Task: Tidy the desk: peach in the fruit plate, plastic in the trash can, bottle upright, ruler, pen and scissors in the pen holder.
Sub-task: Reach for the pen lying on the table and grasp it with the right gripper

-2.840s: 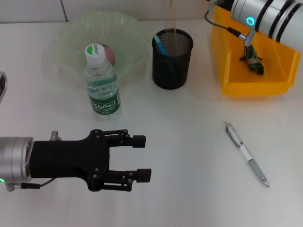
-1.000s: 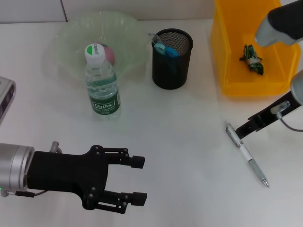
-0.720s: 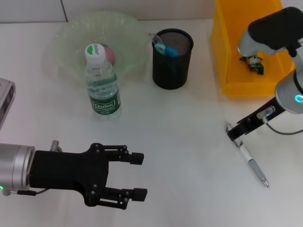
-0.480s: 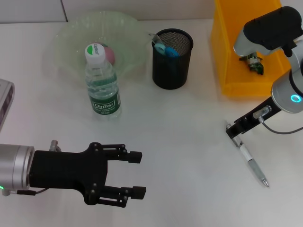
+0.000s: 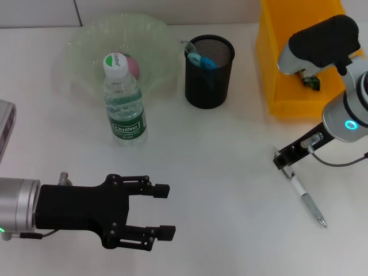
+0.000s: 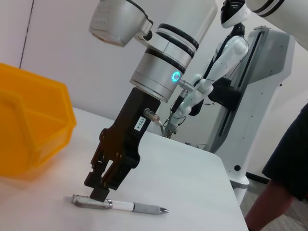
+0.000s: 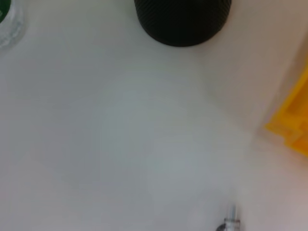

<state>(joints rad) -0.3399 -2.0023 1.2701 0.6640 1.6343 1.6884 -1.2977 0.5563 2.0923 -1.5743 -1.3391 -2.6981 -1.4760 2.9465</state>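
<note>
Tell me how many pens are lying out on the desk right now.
1. The pen lies on the desk near the yellow bin, with the right gripper down at its upper end. Others could be hidden inside the black holder.

From my end the desk point(image 5: 230, 144) is just a plain white top, pretty evenly lit with soft shadows. Along its far edge I get a strip of white wall point(image 5: 172, 8) with a dark vertical seam. The left wrist view shows more of the room: a bare white wall point(image 6: 57, 53), a white humanoid robot on a grey stand point(image 6: 240, 77) off the table's end, and someone in dark shorts point(image 6: 288, 163) at the frame's edge.
</note>
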